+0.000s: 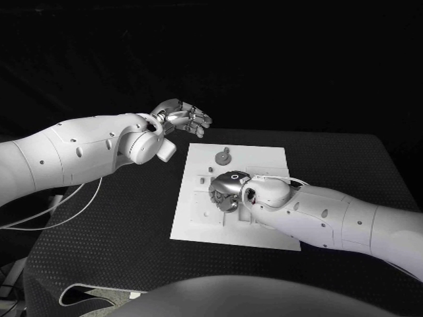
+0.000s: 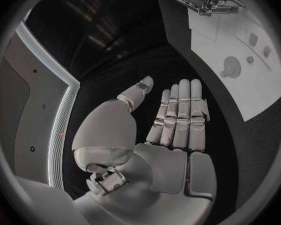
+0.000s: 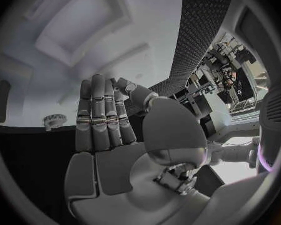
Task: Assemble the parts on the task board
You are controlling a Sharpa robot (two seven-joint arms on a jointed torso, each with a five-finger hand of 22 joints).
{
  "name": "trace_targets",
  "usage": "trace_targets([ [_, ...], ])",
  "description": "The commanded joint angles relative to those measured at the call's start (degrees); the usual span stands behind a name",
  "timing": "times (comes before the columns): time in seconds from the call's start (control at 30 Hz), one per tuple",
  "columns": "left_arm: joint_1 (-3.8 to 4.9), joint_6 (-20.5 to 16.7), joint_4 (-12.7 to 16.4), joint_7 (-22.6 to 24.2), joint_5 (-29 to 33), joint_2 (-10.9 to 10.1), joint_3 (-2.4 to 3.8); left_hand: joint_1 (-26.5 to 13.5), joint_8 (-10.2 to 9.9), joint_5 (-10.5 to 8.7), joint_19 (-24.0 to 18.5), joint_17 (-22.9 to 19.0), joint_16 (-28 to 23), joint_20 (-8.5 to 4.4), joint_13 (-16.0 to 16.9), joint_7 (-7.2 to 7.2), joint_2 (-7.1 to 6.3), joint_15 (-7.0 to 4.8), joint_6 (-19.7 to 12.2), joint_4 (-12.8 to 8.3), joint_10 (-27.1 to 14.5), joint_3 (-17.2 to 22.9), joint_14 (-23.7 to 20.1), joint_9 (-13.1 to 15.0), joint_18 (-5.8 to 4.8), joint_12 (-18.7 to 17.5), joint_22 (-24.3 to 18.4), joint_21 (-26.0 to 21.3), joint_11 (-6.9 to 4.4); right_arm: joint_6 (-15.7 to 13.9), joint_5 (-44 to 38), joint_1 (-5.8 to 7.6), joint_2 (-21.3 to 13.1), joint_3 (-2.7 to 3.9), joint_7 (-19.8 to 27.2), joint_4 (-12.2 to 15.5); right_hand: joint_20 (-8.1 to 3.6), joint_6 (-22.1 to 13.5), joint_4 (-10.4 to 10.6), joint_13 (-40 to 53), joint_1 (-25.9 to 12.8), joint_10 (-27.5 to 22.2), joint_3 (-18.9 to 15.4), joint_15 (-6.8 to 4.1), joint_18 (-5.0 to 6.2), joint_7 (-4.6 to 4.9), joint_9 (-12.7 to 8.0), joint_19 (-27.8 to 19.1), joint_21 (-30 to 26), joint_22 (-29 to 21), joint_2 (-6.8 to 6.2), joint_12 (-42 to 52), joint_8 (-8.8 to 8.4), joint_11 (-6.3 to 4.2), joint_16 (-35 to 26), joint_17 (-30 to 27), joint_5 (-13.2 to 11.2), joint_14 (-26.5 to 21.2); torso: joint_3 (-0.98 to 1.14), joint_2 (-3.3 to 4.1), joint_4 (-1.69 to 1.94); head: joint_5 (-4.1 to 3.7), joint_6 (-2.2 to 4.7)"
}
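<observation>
Task board (image 1: 269, 165) flat on table (image 1: 107, 251), under right hand (image 1: 229, 190) — fingers curled, most likely holding a part. Left hand (image 1: 181, 119) beyond board's far corner, fingers extended, empty. Grey part (image 1: 223, 157) just past right fingers — risk: careless descent knocks it askew.

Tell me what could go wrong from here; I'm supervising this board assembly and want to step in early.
1. The right hand hovers low over the middle of the task board, fingers curled and most likely holding a part; its arm hides the recesses below from the head view, so a reach could miss.
2. The round grey part lies loose just beyond that hand; a sweep could knock it away.
3. The left hand is off the board's far corner, so nothing steadies the board.
</observation>
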Motion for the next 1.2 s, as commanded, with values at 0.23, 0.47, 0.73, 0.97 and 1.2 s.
trace_targets([
  [0.23, 0.09, 0.80, 0.13, 0.38, 0.34, 0.10, 0.06, -0.48, 0.26, 0.08, 0.26, 0.14, -0.27, 0.15, -0.07, 0.05, -0.28, 0.04, 0.13, 0.27, 0.03, -0.12, 0.40, 0.01, 1.03, 0.24, 0.10, -0.27, -0.23, 1.53, 1.22, -0.50, 0.14, -0.22, -0.15, -0.56, 0.33, -0.24, 0.15, 0.14, -0.53, -0.21, 0.14, -0.20, 1.19, 0.19, 0.26, 0.01, -0.62, 0.67, 0.86, -0.81, -0.21, 0.37, -0.09, 0.04, 0.29, -0.42, 0.05, 0.04, 0.02, -0.09, -0.03],
  [0.47, 0.09, 0.78, 0.13, 0.28, 0.34, -0.05, 0.06, -0.51, 0.25, 0.08, 0.26, 0.17, -0.32, 0.15, -0.09, 0.06, -0.31, 0.05, 0.10, 0.28, 0.00, -0.15, 0.39, 0.00, 1.02, 0.23, 0.11, -0.29, -0.22, 0.24, 3.19, -0.49, 0.03, -0.22, 0.19, -0.67, 0.82, -6.78, 0.49, -0.59, -2.59, -5.04, -1.93, 1.37, 1.16, 3.00, -0.83, -1.10, -1.36, 1.26, -2.08, -3.73, -4.12, 2.28, -0.78, -0.14, 0.22, -2.22, 0.00, 0.01, 0.01, 0.00, -0.04],
  [0.73, 0.09, 0.82, 0.09, 0.28, 0.34, -0.01, 0.06, -0.52, 0.23, 0.08, 0.25, 0.21, -0.36, 0.15, -0.10, 0.06, -0.33, 0.05, 0.08, 0.28, -0.02, -0.15, 0.39, -0.01, 1.02, 0.23, 0.12, -0.32, -0.21, -1.48, 3.33, -0.48, -0.32, -0.22, 0.10, -0.48, 1.21, -9.24, 0.58, -1.05, -2.62, -7.38, -3.10, 2.21, 1.06, 3.43, -1.58, -2.48, -1.80, 1.33, -3.66, -4.98, -5.39, 3.24, -1.17, -0.26, 0.25, -3.74, 0.02, 0.00, -0.04, 0.02, -0.03],
  [0.97, 0.10, 1.45, 0.01, -0.01, 0.34, -0.09, 0.06, -0.54, 0.22, 0.07, 0.26, 0.25, -0.39, 0.16, -0.12, 0.07, -0.35, 0.05, 0.06, 0.30, -0.03, -0.17, 0.41, -0.01, 1.02, 0.23, 0.14, -0.33, -0.20, -2.59, 3.90, -0.45, -1.22, -0.22, -0.15, 0.68, 1.30, -9.20, 0.69, -1.06, -2.50, -7.54, -3.23, 2.30, 1.08, 3.86, -1.63, -2.70, -1.83, 1.36, -3.80, -5.03, -5.32, 3.33, -1.18, -0.30, 0.26, -3.96, 0.04, 0.04, 0.01, -0.03, -0.03],
  [1.2, 0.10, 1.30, -0.08, 0.02, 0.34, -0.30, 0.06, -0.54, 0.23, 0.08, 0.27, 0.29, -0.43, 0.15, -0.12, 0.07, -0.35, 0.05, 0.07, 0.31, -0.03, -0.18, 0.42, -0.01, 1.03, 0.24, 0.15, -0.35, -0.20, -4.19, 3.92, 0.50, -2.88, -0.21, -0.61, 2.57, 1.32, -9.06, 0.69, -1.03, -2.37, -7.48, -3.25, 2.28, 1.11, 3.96, -1.62, -2.69, -1.78, 1.37, -3.92, -4.97, -5.22, 3.31, -1.11, -0.29, 0.26, -3.94, 0.01, -0.02, -0.04, -0.01, 0.08],
])
